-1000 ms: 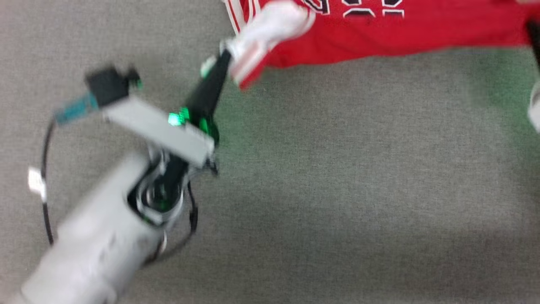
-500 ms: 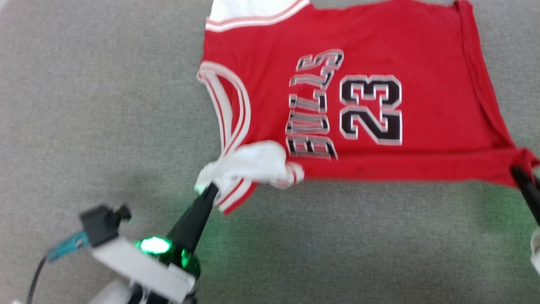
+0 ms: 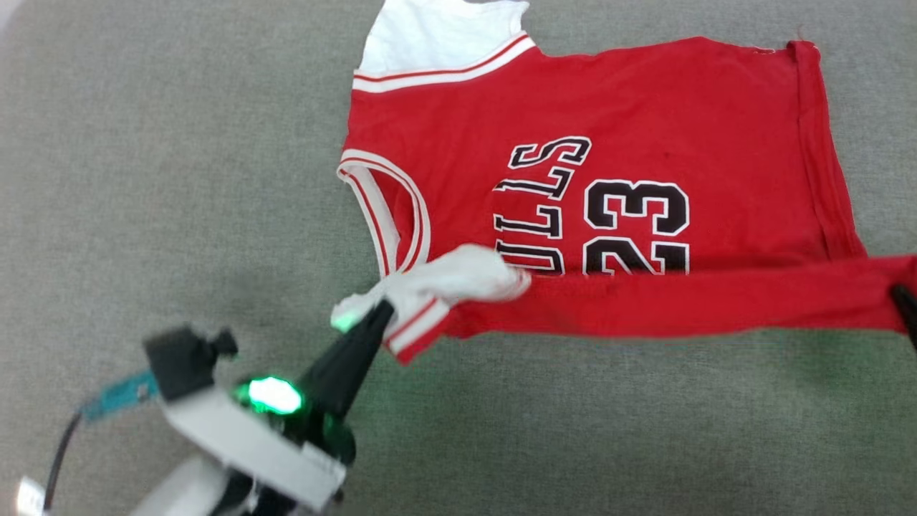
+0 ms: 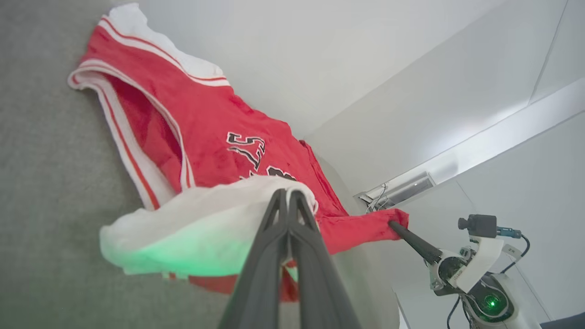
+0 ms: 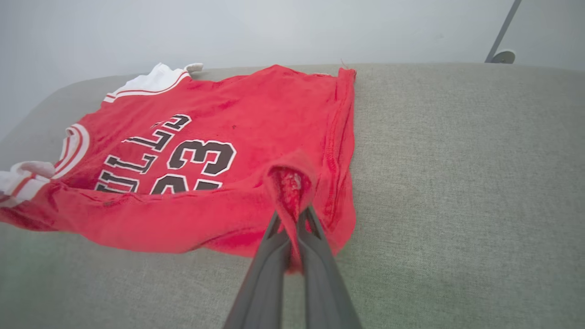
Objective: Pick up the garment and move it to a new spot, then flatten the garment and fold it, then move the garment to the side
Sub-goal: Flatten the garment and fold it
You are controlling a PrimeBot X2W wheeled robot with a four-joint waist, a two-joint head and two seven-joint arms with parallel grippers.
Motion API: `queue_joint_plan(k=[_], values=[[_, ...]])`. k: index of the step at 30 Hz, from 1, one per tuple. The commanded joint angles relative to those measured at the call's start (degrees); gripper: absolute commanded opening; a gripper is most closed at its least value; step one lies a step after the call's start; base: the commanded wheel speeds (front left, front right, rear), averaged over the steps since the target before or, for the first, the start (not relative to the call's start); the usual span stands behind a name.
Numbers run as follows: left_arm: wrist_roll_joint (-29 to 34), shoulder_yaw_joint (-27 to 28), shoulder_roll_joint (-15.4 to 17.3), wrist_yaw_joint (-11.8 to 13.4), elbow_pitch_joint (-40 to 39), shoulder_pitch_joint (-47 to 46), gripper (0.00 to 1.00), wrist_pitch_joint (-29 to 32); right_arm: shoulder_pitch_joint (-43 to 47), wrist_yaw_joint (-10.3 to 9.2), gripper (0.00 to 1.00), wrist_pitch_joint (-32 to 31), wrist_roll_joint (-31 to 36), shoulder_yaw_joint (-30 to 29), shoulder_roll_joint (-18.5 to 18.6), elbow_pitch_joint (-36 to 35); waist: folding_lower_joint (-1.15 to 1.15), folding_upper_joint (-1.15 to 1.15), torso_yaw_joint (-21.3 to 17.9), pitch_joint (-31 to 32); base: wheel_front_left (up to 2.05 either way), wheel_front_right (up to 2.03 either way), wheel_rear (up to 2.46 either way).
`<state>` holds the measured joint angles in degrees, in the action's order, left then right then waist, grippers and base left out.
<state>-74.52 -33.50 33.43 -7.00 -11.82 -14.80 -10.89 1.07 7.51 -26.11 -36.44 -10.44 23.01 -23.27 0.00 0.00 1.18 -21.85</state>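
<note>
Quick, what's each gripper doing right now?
Left gripper: shut on the garment, at its white sleeve.
Right gripper: shut on the garment's red corner.

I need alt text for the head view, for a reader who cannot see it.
A red garment with white sleeves lies on a grey surface, its near edge raised over part of the black lettering. The left gripper is shut on the near white sleeve; the right gripper holds the hem corner at the right edge.

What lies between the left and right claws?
A lifted red edge of the shirt, stretched from left claw to right claw; the head view shows it.
</note>
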Motion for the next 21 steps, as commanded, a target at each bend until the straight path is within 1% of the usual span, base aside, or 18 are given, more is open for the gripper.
queue_joint_plan(k=[1, 6, 9, 10, 12, 14, 16, 21], values=[[0.2, 0.0, -0.3, -0.1, 0.8, -1.9, 0.00, 0.5, -1.5, -0.04, 0.00, -0.3, -0.5, 0.3, 0.5, 0.7, 0.00, 0.00, 0.1, -0.2, 0.00, 0.00, 0.00], [-0.7, 0.1, -3.6, -0.5, 7.2, -11.0, 0.00, 2.0, -7.8, -0.04, 0.00, -1.8, -0.3, 2.1, 3.0, 6.2, 0.00, 0.00, 0.3, -1.5, 0.00, 0.00, 0.00], [0.4, -0.5, -4.4, -0.5, 12.6, -15.0, 0.00, 2.3, -11.0, -0.04, 0.00, -1.3, 0.1, 3.2, 3.6, 10.0, 0.00, 0.00, 0.2, -2.5, 0.00, 0.00, 0.00], [0.2, -0.6, -5.1, -0.5, 14.3, -16.0, 0.00, 2.1, -12.0, -0.04, 0.00, -1.1, 0.1, 3.4, 3.9, 11.3, 0.00, 0.00, 0.2, -2.9, 0.00, 0.00, 0.00], [1.5, -1.3, -5.3, -0.5, 17.7, -17.9, 0.00, 1.9, -13.6, -0.04, 0.00, -0.3, 0.6, 4.0, 4.2, 14.0, 0.00, 0.00, 0.2, -3.7, 0.00, 0.00, 0.00], [1.5, -1.8, -6.3, -0.5, 21.0, -19.4, 0.00, 1.2, -14.8, -0.04, 0.00, 0.9, 0.8, 4.9, 4.6, 16.4, 0.00, 0.00, 0.3, -4.4, 0.00, 0.00, 0.00], [2.5, -2.8, -6.7, -0.5, 24.7, -20.8, 0.00, 0.6, -15.7, -0.04, 0.00, 1.9, 1.2, 6.0, 4.7, 18.7, 0.00, 0.00, 0.3, -5.1, 0.00, 0.00, 0.00], [3.9, -5.1, -8.2, -0.5, 33.3, -23.6, 0.00, -0.9, -17.7, -0.04, 0.00, 4.2, 1.0, 8.9, 4.6, 23.0, 0.00, 0.00, 0.2, -6.2, 0.00, 0.00, 0.00]])
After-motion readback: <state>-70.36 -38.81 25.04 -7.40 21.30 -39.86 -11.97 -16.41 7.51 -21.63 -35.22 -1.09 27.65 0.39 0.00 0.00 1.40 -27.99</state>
